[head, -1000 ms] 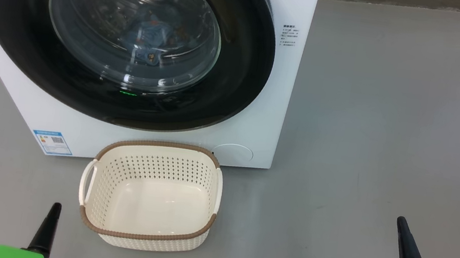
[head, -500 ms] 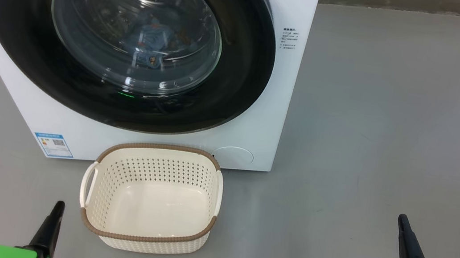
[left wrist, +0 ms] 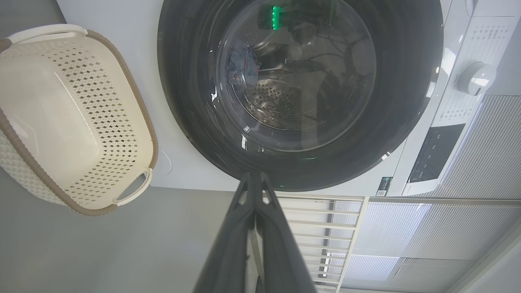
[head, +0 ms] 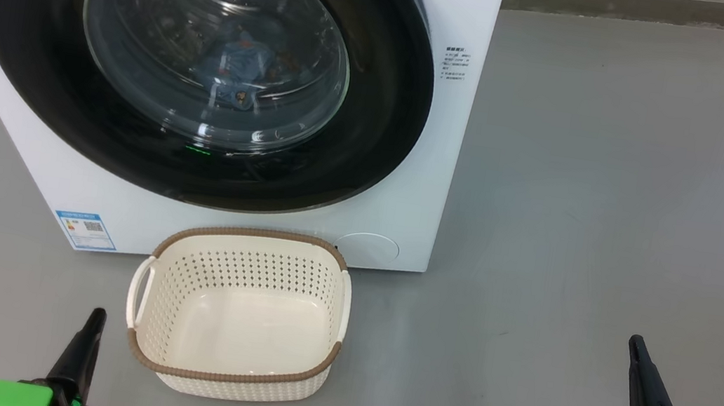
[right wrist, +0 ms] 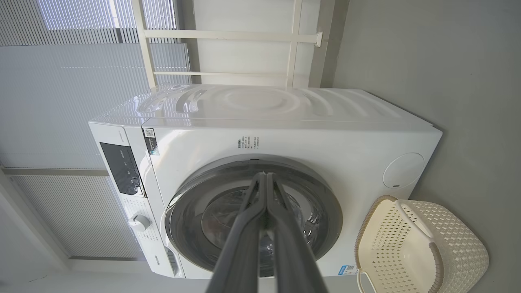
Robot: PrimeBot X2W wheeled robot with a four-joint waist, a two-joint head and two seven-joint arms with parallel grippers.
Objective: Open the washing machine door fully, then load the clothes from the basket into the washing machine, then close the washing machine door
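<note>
Two grippers are in the head view, both clenched with nothing between the fingers. The left gripper (head: 97, 316) stands at the lower left, just beside the near left corner of the basket (head: 231, 377) but clear of it. The right gripper (head: 634, 342) stands at the lower right over the bare grey floor (head: 618, 196), well apart from basket and machine. Each wrist view confirms that arm's two dark fingers pressed together along their length, tips pointed toward the machine front. The washing machine (head: 441, 171) is a white front-loader. The washing machine door (head: 379, 127) lies shut, its glossy black rim flush against the front panel. The clothes (head: 239, 69) are visible through the glass window as a light blue bundle with orange-brown print, lying inside the drum. Glare on the glass prevents a count of separate pieces. The basket stands upright on the floor directly below the door, just before the machine's base. Its pale inner bottom is in full view. Whether its far rim touches the panel cannot be told. A blue label sticker (head: 85, 230) sits at the base to the left of the basket and a round white cap (head: 366, 246) to the right. A small green light reflects in the lower part of the door.
</note>
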